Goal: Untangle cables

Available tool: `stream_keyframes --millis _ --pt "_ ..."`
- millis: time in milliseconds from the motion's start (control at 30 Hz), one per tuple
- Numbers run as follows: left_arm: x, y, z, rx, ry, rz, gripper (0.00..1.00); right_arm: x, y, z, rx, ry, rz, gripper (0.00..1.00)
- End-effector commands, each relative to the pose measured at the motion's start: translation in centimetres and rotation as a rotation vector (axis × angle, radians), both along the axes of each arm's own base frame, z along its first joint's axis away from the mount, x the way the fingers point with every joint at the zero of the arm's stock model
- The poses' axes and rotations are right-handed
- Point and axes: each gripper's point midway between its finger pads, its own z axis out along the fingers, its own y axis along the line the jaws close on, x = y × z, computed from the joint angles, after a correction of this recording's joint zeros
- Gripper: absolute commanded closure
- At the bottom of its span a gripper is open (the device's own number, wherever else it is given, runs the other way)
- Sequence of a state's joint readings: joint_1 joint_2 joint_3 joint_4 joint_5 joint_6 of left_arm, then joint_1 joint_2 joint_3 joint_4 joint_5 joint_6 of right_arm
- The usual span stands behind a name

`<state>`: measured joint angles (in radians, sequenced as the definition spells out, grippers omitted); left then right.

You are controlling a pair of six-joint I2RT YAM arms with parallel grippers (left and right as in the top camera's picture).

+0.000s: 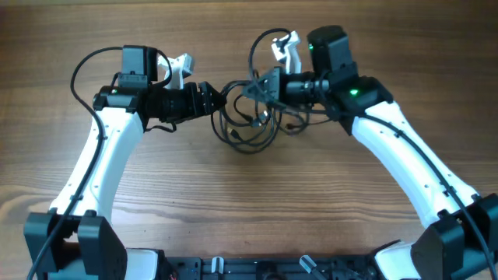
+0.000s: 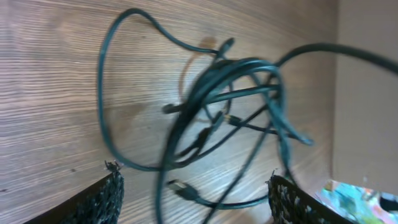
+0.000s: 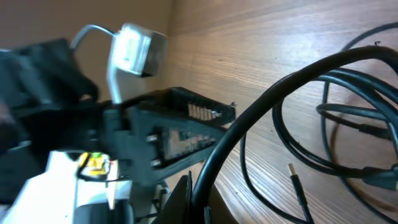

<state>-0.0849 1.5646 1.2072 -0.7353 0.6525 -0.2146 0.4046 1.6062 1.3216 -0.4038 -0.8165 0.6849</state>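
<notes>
Several thin black cables [image 1: 247, 124] hang knotted in one loose tangle above the wooden surface [image 1: 249, 210]. The left gripper [image 1: 208, 98] hovers just beside the tangle on its left. Its fingers [image 2: 102, 199] are spread wide, and the loops lie ahead of the gap, touching nothing that I can see. The right gripper [image 1: 261, 85] sits at the tangle's far side. It looks pinched on one strand, which runs straight out from between its fingers in its own wrist view.

To do this step well, I would have the right side hold its strand firm and a little above the tangle. The left should close on a different strand, best one that ends in a free plug [image 2: 180, 188] at the tangle's near side. Then the two should draw apart slowly, so the loops slide open rather than cinch tight. If the tangle drags along whole, ease off and pick another strand.

Much is hard to read. The right gripper's fingers are almost cut off at the frame's bottom, so the pinch is my judgement. From overhead, both grippers cover the tangle's far side. The arms' own thicker wires blur into it there too. I cannot count the cables or follow any one of them through.
</notes>
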Motion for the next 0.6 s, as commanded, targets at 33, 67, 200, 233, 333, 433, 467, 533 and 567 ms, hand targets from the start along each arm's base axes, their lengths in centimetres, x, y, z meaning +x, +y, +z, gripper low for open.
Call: stream_keyframes --millis 33,67,200,233,333,433,467,533,567 --pt "0.5 0.5 -2.9 0.040 0.069 0.020 0.24 -0.4 -0.1 2.1 0.113 0.005 0.080 0.96" --pt "0.5 0.3 -3.2 0.022 0.084 0.011 0.24 -0.4 -0.1 2.1 0.114 0.008 0.078 0.96" --pt "0.1 -0.8 -4.6 -0.047 0.155 -0.022 0.42 -0.3 0.0 2.2 0.117 -0.003 0.079 0.96" --pt "0.0 -1.1 -4.8 -0.070 0.169 -0.032 0.46 -0.3 0.0 2.3 0.119 -0.004 0.078 0.96" --pt "0.1 -2.2 -4.2 -0.149 0.167 -0.066 0.60 -0.3 0.0 2.3 0.119 -0.004 0.078 0.96" --pt "0.3 -3.1 -3.1 -0.222 0.137 -0.101 0.74 -0.3 0.0 2.3 0.119 -0.003 0.078 0.96" --pt "0.3 -3.2 -2.9 -0.230 0.132 -0.105 0.92 -0.3 0.0 2.3 0.119 -0.003 0.078 0.95" --pt "0.3 -3.2 -2.9 -0.231 0.131 -0.105 0.96 -0.3 -0.1 2.1 0.112 0.002 0.072 0.96" --pt "0.5 -3.0 -2.8 -0.231 0.129 -0.100 0.96 -0.2 -0.2 1.9 0.101 0.004 0.062 0.96"
